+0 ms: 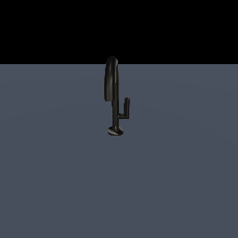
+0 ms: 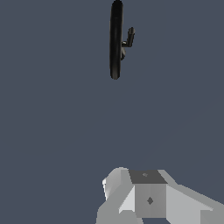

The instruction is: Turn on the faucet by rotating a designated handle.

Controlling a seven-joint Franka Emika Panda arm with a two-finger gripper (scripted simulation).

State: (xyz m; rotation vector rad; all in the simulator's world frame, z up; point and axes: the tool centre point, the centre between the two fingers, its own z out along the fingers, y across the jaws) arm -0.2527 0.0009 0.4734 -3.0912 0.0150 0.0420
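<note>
Directly ahead in my exterior view stands the faucet [image 1: 111, 83], a slim, glossy black tap alone on a flat blue-grey surface [image 1: 51, 176]. Its tall gooseneck spout arches over toward the exterior view's left; a thin stem drops to a small round base disc. On the exterior view's right of the stem branches the handle [image 1: 124, 109], a short thin black L-shaped lever ending in an upright rod tip, far smaller than the spout. My wrist view shows the faucet [image 2: 115, 41] and handle [image 2: 129, 38] well apart from the grey, blocky gripper [image 2: 146, 194]. Nothing is held there, and I cannot tell how far the jaws are parted.
</note>
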